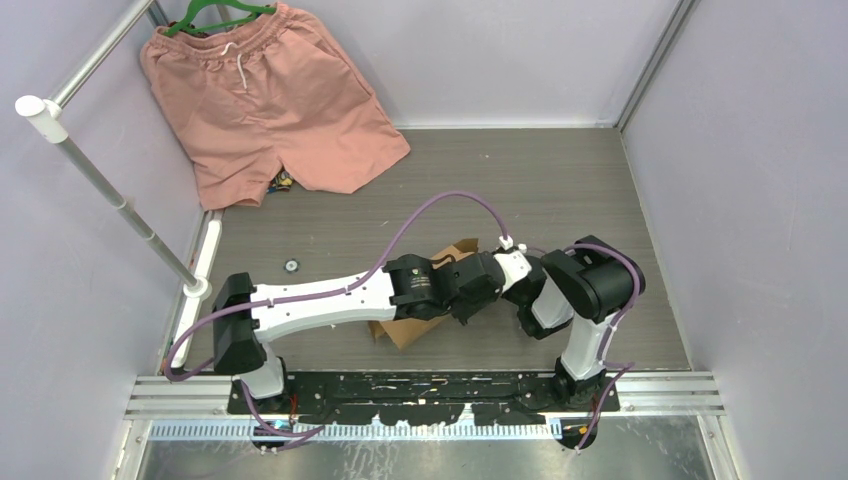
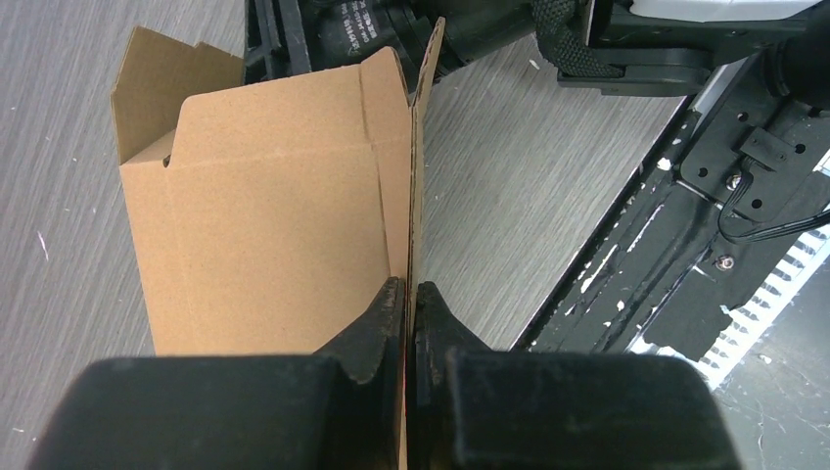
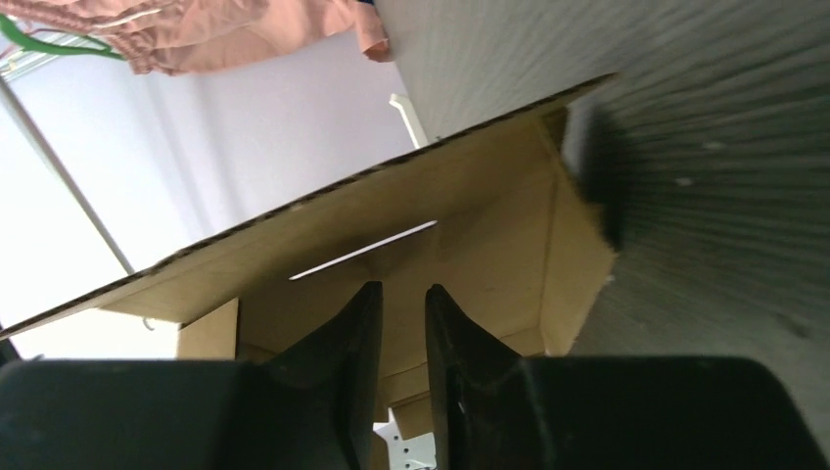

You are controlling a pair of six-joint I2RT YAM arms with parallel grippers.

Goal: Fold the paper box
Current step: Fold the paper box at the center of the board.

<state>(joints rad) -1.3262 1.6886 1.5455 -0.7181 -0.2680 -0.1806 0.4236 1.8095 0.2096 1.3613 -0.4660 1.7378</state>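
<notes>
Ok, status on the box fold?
Left tool pinching paper box panel edge. Right tool slightly open, facing box interior. Shorts far back, not in the way.

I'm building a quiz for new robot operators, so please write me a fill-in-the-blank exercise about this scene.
1. The left end effector is shut on an edge of the paper box, which is made of brown ____.
2. The right end effector stands slightly ____, facing the box's inside.
3. The colour of the shorts at the far left is ____.
4. The colour of their hanger is ____.
Missing words: cardboard; open; pink; green.
</notes>
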